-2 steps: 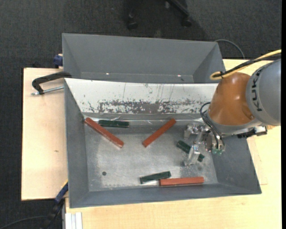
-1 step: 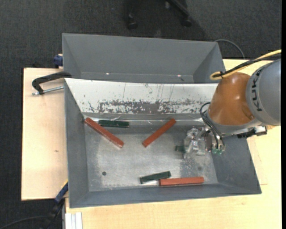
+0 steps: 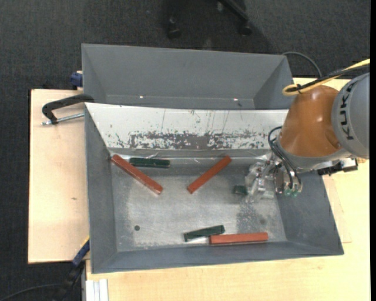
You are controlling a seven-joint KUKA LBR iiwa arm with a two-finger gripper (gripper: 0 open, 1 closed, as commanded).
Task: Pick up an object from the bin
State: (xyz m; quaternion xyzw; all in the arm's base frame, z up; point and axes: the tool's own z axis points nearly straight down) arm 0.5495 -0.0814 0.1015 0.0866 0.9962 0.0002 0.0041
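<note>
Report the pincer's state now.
The pincer: cannot be told; it sits low in the right part of the bin, beside a small dark piece.

A pale wooden desk point(image 3: 235, 285) is surrounded by dark grey carpeted floor point(image 3: 35, 41). Beyond its far edge, a black castored chair base point(image 3: 235, 14) is seen.

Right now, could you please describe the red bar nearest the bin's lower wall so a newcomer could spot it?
Find the grey bin and follow its lower wall to right of centre. The red bar lies level along that wall, its left end by a dark green bar; it is the longer, red one.
</note>
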